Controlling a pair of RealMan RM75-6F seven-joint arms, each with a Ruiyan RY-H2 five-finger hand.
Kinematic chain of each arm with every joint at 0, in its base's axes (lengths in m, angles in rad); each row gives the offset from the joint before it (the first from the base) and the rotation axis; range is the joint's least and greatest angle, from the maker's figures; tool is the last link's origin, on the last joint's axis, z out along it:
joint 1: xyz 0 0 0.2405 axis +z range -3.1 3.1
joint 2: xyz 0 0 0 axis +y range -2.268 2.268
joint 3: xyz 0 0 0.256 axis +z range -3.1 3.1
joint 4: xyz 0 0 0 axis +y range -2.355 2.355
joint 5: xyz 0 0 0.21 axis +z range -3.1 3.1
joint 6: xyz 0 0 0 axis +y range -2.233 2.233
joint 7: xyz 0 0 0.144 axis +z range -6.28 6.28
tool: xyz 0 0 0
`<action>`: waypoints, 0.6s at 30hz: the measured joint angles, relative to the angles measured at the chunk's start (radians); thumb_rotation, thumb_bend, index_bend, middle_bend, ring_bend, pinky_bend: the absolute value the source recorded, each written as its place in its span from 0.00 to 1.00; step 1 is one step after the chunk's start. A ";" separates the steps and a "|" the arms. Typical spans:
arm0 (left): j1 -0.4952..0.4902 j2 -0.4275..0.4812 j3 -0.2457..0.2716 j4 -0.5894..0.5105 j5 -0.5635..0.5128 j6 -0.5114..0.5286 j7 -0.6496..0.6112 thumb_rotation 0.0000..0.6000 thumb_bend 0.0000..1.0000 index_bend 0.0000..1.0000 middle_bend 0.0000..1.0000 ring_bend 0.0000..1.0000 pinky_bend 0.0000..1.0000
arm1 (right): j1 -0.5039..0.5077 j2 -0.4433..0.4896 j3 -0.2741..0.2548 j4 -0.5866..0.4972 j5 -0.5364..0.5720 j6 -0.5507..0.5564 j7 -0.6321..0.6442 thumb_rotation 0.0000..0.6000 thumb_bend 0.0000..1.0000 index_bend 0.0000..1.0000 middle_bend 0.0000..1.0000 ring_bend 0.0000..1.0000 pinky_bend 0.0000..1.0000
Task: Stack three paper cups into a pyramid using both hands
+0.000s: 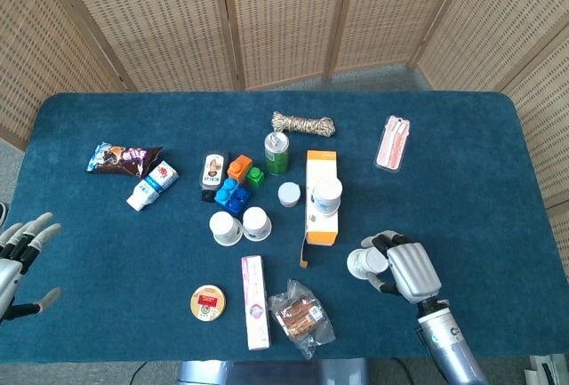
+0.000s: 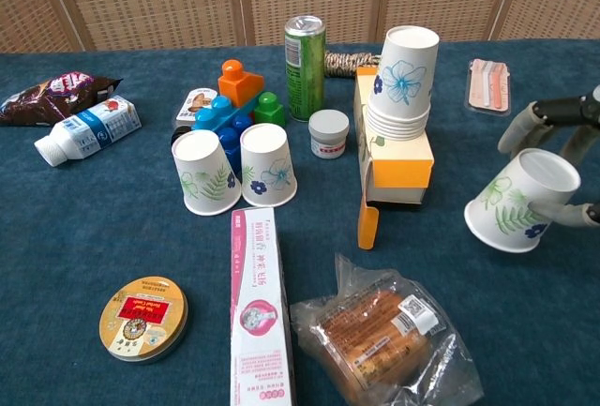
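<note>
The robot's right hand (image 2: 562,157) holds a paper cup (image 2: 516,202) near the front right part of the table (image 1: 462,136), fingers wrapped around its side. The cup is upside down and tilted, its wide rim pointing toward the table's middle, and it appears lifted clear of the blue cloth. That grip around the wall leaves the flat base free, which suits setting the cup down on top of others.

Two more upside-down cups, a leaf-print cup (image 2: 205,172) and a blue-flower cup (image 2: 267,164), stand touching side by side near the middle of the table, probably as the pyramid's base. The held cup is well apart from them, to their right.

Between them lies an orange and white box (image 2: 398,139) carrying a stack of spare cups (image 2: 403,78). A long pink box (image 2: 258,308) lies in front of the pair, toward the front edge.

The left hand (image 1: 20,256) hovers at the table's front left edge, fingers spread, holding nothing.
</note>
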 measured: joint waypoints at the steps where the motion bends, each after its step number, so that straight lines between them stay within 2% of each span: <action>1: 0.000 0.000 0.000 -0.001 0.000 -0.002 0.000 1.00 0.31 0.08 0.00 0.00 0.00 | 0.001 0.006 0.000 -0.017 -0.007 0.003 0.001 1.00 0.35 0.34 0.44 0.29 0.41; 7: 0.000 0.001 0.000 -0.002 0.001 -0.005 0.001 1.00 0.31 0.08 0.00 0.00 0.00 | 0.019 0.035 0.017 -0.137 -0.044 0.010 -0.031 1.00 0.35 0.34 0.44 0.29 0.44; 18: 0.001 0.006 -0.002 0.002 -0.001 -0.007 -0.019 1.00 0.31 0.08 0.00 0.00 0.00 | 0.084 0.030 0.076 -0.323 -0.032 -0.033 -0.203 1.00 0.34 0.34 0.44 0.29 0.43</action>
